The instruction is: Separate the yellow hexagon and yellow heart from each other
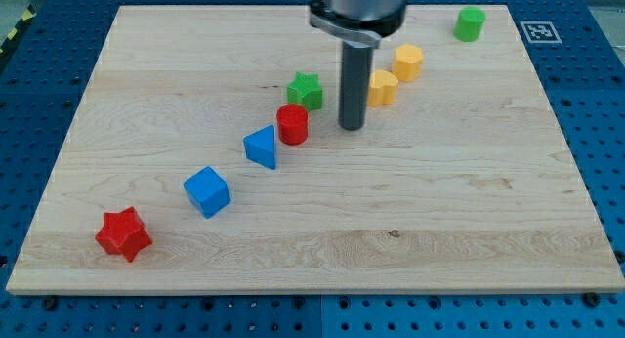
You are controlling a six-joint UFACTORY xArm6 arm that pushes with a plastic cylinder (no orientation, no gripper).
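Note:
The yellow hexagon [408, 61] sits near the view's top, right of centre. The yellow heart [382, 87] lies just below and left of it, the two nearly touching. My tip [352, 126] rests on the board just left of and slightly below the yellow heart, close to it; the rod hides the heart's left edge. The red cylinder [292, 124] is to the tip's left.
A green star [306, 90] lies left of the rod. A blue triangle [262, 147], a blue cube [207, 191] and a red star [124, 233] run down toward the view's bottom left. A green cylinder [470, 23] stands at the top right. The wooden board [469, 211] lies on a blue table.

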